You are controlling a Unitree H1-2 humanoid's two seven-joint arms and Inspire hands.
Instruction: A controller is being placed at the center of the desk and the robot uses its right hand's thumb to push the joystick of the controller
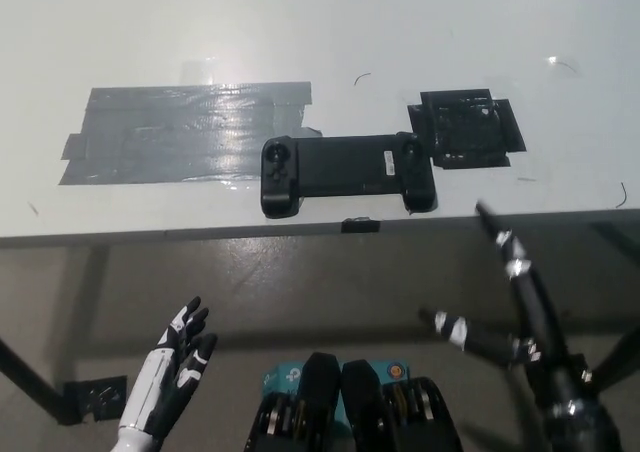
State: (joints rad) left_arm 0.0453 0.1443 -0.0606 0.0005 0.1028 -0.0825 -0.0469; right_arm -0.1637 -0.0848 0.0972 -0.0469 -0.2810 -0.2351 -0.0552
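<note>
Controller (347,172) at table (300,32) near edge, untouched; your right hand (520,312) near, fingers spread, empty; left hand (180,357) resting, open; next, thumb to left joystick (277,156).

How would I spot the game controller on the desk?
Look at the white desk, near its front edge in the middle. The controller lies between a big grey tape patch and a small black tape square. It alone is long, black, with grips at both ends.

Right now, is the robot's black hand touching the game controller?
Apart. In the head view the right hand is raised at the desk edge, fingers spread, with a gap between it and the controller.
</note>
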